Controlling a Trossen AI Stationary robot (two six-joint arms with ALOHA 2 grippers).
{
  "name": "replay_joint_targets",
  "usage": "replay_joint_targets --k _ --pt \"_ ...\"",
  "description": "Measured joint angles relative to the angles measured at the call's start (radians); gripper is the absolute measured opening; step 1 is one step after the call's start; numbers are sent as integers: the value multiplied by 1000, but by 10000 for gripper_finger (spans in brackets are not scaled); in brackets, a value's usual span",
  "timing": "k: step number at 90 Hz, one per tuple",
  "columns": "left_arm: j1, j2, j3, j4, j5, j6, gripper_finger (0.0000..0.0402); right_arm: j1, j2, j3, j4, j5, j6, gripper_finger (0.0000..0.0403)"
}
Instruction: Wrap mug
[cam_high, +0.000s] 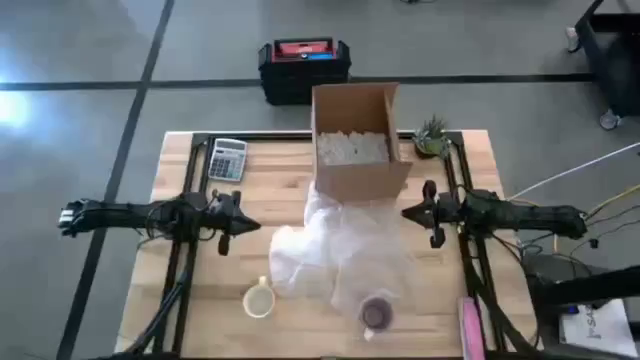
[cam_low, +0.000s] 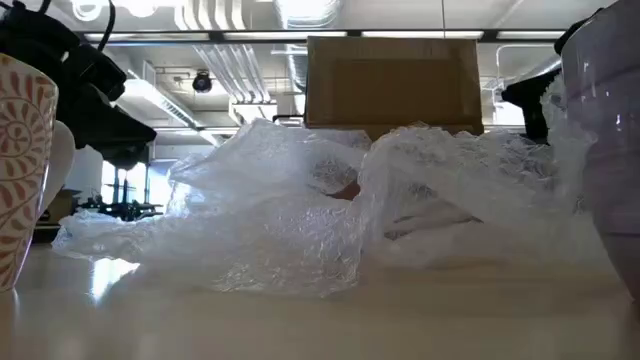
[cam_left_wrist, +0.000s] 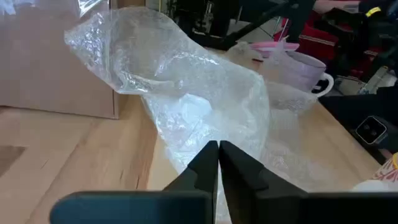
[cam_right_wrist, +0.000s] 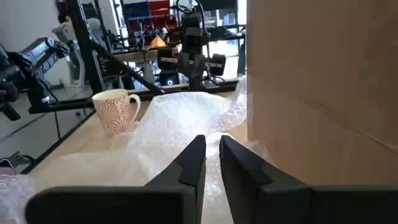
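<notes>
Overhead, both arms reach in level over a pale wood table (cam_high: 200, 310) that stands on a grey floor crossed by dark lines. The left gripper (cam_high: 250, 227) hangs with its fingers pressed together, holding nothing; just ahead of its tips lies a crumpled sheet of bubble wrap (cam_high: 340, 255), spread across the table's middle. The right gripper (cam_high: 408, 212) faces it from the other side, fingers narrowed to a thin slit and also holding nothing, its tips over the wrap's edge just beside an open box (cam_high: 358, 140) that holds white filler. A purple mug (cam_high: 377, 314) sits on the wrap at the near edge, well apart from both grippers, nearer the right one. A patterned mug (cam_high: 259, 299) stands on bare wood beside the wrap, nearer the left gripper. Behind the left arm lies a calculator (cam_high: 227, 159); behind the right arm, next to the box, stands a small plant (cam_high: 431, 135). A pink object (cam_high: 470, 325) lies at the table's near right edge. On the floor past the table sits a black case (cam_high: 304, 68) with a red and blue top. From table height, ceiling lights and ducts show beyond the wrap, and the wrist views catch racks and equipment around the room.
</notes>
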Motion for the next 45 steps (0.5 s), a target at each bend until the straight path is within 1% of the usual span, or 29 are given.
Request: replay_joint_targets --k 45 --pt "0 0 0 0 0 0 5 0 0 0 0 0 0 32"
